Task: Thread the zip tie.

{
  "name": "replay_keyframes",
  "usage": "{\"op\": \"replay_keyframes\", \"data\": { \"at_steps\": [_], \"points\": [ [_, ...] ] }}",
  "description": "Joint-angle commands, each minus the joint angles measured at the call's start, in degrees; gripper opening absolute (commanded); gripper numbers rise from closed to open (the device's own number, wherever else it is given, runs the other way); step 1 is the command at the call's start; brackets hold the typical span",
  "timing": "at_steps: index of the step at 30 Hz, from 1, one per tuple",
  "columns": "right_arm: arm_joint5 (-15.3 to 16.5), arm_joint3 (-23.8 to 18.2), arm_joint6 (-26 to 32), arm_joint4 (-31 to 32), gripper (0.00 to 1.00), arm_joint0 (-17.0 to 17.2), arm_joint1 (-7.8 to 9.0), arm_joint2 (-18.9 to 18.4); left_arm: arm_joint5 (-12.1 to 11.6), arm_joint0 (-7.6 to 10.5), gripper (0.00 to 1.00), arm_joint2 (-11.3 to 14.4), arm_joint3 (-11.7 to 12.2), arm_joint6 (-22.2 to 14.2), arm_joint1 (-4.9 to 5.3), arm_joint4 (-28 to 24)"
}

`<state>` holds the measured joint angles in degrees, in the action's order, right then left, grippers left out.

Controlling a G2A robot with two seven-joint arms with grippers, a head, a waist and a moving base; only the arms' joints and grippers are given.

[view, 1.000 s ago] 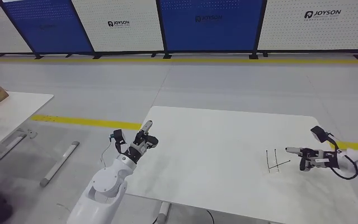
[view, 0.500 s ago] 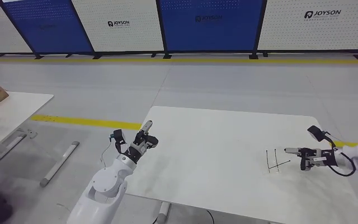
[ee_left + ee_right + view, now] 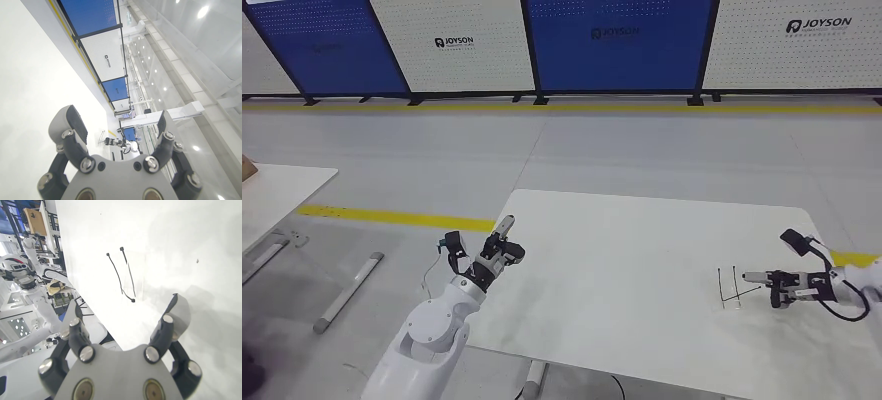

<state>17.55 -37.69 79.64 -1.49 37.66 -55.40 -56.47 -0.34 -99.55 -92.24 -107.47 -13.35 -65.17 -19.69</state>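
Top view: a white table (image 3: 642, 270) with one arm at each end. The left gripper (image 3: 504, 232) is held above the table's left edge, near the far left corner, well apart from the work. In the left wrist view, the left gripper (image 3: 117, 113) has its fingers spread wide with nothing between them. The right gripper (image 3: 107, 141) shows far off across the table.

Three black zip ties (image 3: 734, 283) lie flat near the table's right end. The right gripper (image 3: 752, 277) is just beside them and points at them.

Right wrist view: two of the zip ties (image 3: 130, 275) lie side by side. The third crosses the tail of one, and its head is the nearest to the gripper. The right gripper (image 3: 124, 300) is wide open and empty, and it touches none of the ties.
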Motion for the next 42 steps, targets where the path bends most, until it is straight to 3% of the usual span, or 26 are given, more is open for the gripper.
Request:
{"op": "replay_keyframes", "data": {
  "at_steps": [1, 12, 14, 15, 18, 28, 42],
  "points": [
    [0.0, 0.0, 0.0, 0.0, 1.00, 0.0, 0.00, 0.0, 0.0, 0.00, 1.00, 0.0, 0.0, 0.0, 0.00, 0.0],
    [-1.6, -1.2, -3.6, -0.4, 0.98, 1.8, 0.37, -1.0, 0.0, 0.00, 1.00, 0.0, 0.0, 0.0, 0.00, 0.0],
    [-1.8, -1.2, -3.8, -0.3, 0.83, 2.0, 0.49, -1.1, 0.0, 0.00, 1.00, 0.0, 0.0, 0.0, 0.00, 0.0],
    [-1.8, -1.2, -3.8, -0.2, 0.69, 2.1, 0.52, -1.2, 0.0, 0.00, 1.00, 0.0, 0.0, 0.0, 0.00, 0.0],
    [-1.8, -1.2, -3.8, -0.1, 0.49, 2.2, 0.62, -1.3, 0.0, 0.00, 1.00, 0.0, 0.0, 0.0, 0.00, 0.0],
    [-1.6, -0.6, -3.4, -0.5, 0.40, 2.3, 0.85, -1.8, 0.0, 0.00, 1.00, 0.0, 0.0, 0.0, 0.00, 0.0],
    [-1.6, 1.8, -2.7, -0.9, 0.35, 1.3, 0.43, -1.2, 0.0, 0.00, 1.00, 0.0, 0.0, 0.0, 0.00, 0.0]
  ]
}}
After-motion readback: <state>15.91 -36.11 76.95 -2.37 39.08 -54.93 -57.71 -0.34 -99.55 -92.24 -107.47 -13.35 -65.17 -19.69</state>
